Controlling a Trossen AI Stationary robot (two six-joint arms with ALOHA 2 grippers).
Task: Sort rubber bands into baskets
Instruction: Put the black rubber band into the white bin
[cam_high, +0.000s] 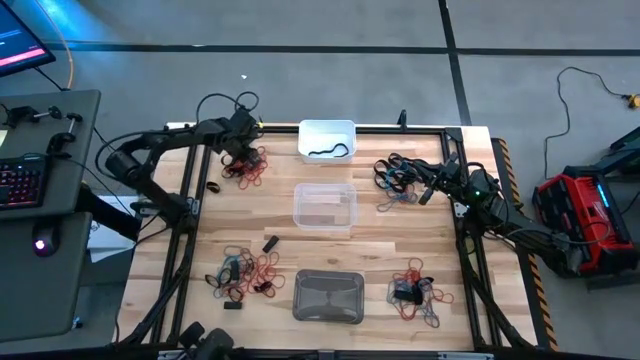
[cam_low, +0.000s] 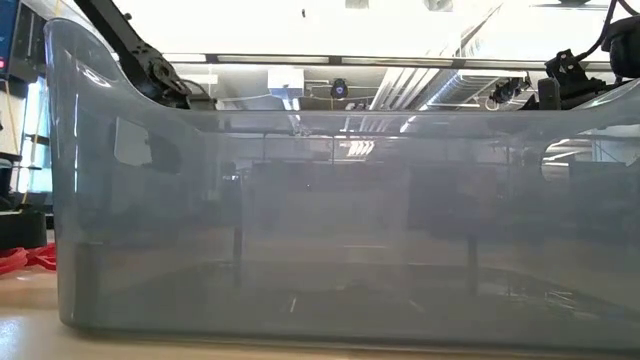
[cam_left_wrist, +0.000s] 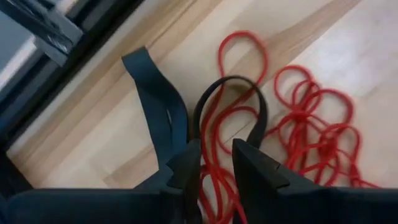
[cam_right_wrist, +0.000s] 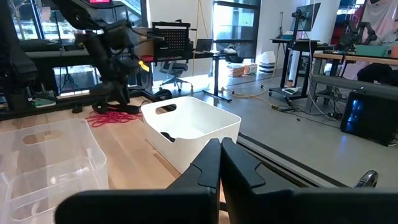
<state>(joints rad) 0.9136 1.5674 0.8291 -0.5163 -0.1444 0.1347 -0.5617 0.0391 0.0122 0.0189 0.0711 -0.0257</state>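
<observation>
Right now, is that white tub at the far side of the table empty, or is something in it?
Not empty. In the high view the white tub holds one black rubber band lying on its floor; nothing else shows inside.

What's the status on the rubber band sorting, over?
Left gripper part open over red bands, black band at its tips. Right gripper shut, idle. White basket holds one black band.
</observation>
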